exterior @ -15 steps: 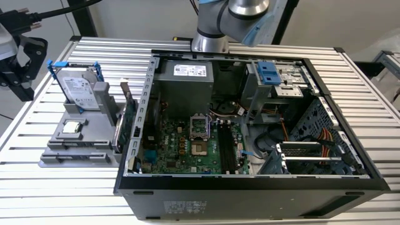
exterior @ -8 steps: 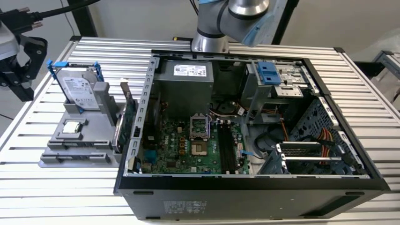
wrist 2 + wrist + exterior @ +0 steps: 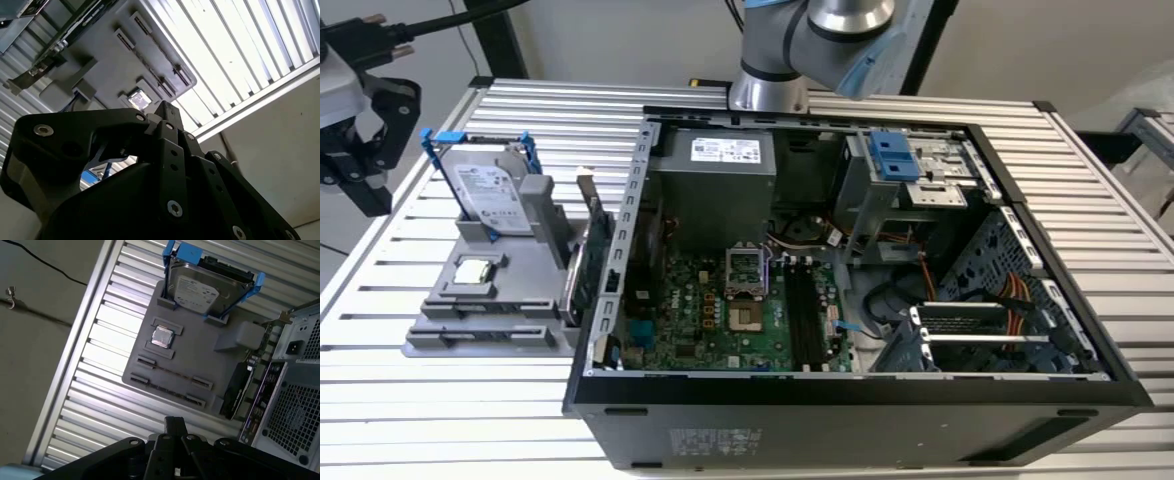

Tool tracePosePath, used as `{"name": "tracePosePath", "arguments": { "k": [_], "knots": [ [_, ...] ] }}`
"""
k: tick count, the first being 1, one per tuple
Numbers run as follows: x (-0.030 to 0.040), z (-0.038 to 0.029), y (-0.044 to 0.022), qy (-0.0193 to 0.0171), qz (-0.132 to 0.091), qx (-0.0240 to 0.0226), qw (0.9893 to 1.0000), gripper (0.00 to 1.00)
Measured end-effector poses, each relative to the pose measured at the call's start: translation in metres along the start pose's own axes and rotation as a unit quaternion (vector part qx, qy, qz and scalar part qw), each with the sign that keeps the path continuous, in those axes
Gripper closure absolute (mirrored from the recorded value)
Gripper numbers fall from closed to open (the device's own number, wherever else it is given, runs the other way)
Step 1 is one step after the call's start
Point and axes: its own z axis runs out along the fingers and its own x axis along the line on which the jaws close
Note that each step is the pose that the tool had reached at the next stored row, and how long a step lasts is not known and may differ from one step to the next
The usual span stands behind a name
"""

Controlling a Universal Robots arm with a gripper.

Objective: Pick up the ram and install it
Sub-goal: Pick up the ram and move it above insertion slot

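Approach phase: ram not yet picked

Your gripper hangs above the table near the holder, jaws closed on nothing. The ram seems to stand edge-up in a holder slot by the CPU, well apart from the jaws. A grasp calls for open jaws squared across that thin edge.

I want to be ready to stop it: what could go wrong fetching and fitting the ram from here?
The thin ram stick seems to stand edge-on in the grey slotted holder, close to the square silver chip: the black gripper might knock that. The black motherboard slots lie deep near orange cables, so misalignment is possible.
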Motion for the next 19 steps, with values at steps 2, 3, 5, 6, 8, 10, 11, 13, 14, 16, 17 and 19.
{"name": "tracePosePath", "arguments": {
  "k": [2, 3, 5, 6, 8, 10, 11, 13, 14, 16, 17, 19],
  "knots": [
    [0.0, 0.0, 0.0, 0.0002, -0.004, 0.0, 1.0, 1.0],
    [0.0, 0.0, 0.0, 0.0003, -0.005, 0.0, 1.0, 1.0],
    [0.0, -0.0001, 0.0, 0.0005, -0.009, 0.0, 1.0, 1.0],
    [0.0, -0.0001, 0.0, 0.0006, -0.011, 0.0, 0.9999, 1.0],
    [0.0, 0.0, 0.0, 0.0007, -0.014, 0.0, 0.9999, 1.0],
    [0.0, 0.0, 0.0, 0.001, -0.018, 0.0, 0.9998, 1.0],
    [0.0, 0.0, 0.0, 0.001, -0.02, 0.0, 0.9998, 1.0],
    [0.0, 0.0, 0.0, 0.0012, -0.023, 0.0, 0.9997, 1.0],
    [0.0, 0.0, 0.0, 0.0013, -0.025, 0.0, 0.9997, 1.0],
    [0.0, 0.0, 0.0, 0.0015, -0.029, 0.0, 0.9996, 1.0],
    [0.0, 0.0, 0.0, 0.0016, -0.031, 0.0, 0.9995, 1.0],
    [0.0, 0.0, 0.0, 0.0018, -0.034, -0.0001, 0.9994, 1.0]
  ]
}}
